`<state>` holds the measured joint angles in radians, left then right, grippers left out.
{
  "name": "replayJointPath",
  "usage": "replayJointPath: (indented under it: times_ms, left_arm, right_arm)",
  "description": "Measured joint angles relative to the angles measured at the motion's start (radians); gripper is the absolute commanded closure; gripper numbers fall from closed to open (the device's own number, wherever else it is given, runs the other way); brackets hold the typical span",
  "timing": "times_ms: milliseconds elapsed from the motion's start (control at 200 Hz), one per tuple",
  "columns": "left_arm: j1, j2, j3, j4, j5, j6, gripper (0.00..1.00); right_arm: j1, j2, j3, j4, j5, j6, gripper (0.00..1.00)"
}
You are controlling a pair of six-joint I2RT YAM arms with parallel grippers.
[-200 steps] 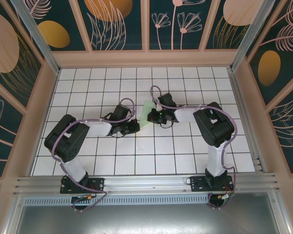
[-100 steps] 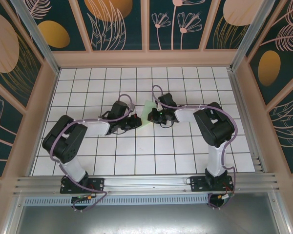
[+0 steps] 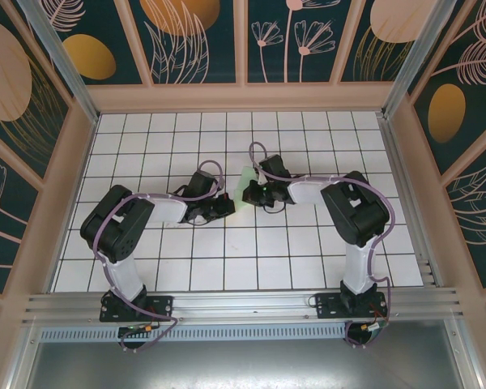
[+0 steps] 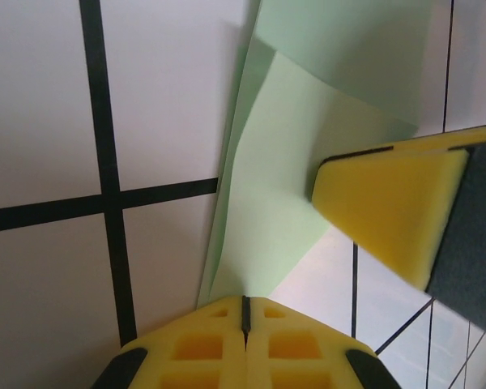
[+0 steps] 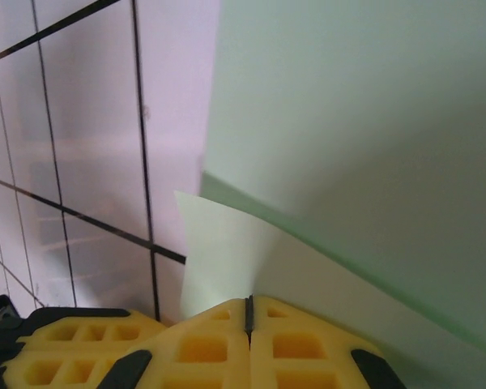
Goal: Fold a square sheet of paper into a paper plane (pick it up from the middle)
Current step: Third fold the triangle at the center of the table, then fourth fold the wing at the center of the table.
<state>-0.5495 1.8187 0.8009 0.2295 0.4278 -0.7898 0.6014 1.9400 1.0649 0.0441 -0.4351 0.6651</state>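
The square sheet of paper [image 3: 245,180] is pale mint green and lies folded into layers at the middle of the white grid table [image 3: 308,259]. My left gripper [image 3: 229,203] meets its left lower corner. My right gripper [image 3: 249,193] comes at it from the right. In the left wrist view the folded paper [image 4: 308,162] narrows into my shut left gripper [image 4: 245,301], and a yellow right fingertip [image 4: 389,203] rests on the paper. In the right wrist view a raised flap of paper [image 5: 348,121] runs into my shut right gripper [image 5: 248,304], with the left fingers [image 5: 65,344] close by. The paper plane being made is in view.
Wooden walls [image 3: 243,97] close the table at the back and on both sides. An aluminium rail [image 3: 243,304] with both arm bases runs along the near edge. Both forearms lie low over the middle rows of tiles.
My left arm has barely moved its gripper at the paper's corner. The right gripper has edged slightly left. Both stay shut.
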Motion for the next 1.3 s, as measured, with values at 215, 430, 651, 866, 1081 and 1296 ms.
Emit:
replayJointPath:
  times_ms: [215,430,651,866,1081,1296]
  left_arm:
    - [0.000,0.000,0.006,-0.010,-0.017,0.000,1.00]
    - [-0.001,0.000,0.011,-0.024,-0.025,-0.001,1.00]
    - [-0.002,0.002,0.012,-0.023,-0.032,-0.001,1.00]
    - [-0.002,0.002,0.017,-0.026,-0.028,0.000,1.00]
    - [-0.002,0.002,0.083,-0.066,-0.008,0.019,0.77]
    - [-0.002,-0.046,0.169,-0.085,-0.032,0.042,0.58]
  right_arm:
    - [0.027,0.001,0.016,0.000,0.000,0.000,0.98]
    - [0.017,0.010,0.011,-0.024,0.017,-0.011,0.98]
    - [-0.079,-0.015,-0.045,-0.006,-0.008,-0.050,0.98]
    - [-0.196,-0.069,-0.076,-0.035,0.071,-0.082,0.98]
    - [-0.202,-0.214,-0.116,-0.047,0.140,-0.044,0.84]
    - [-0.200,-0.308,-0.158,0.018,0.133,0.061,0.56]
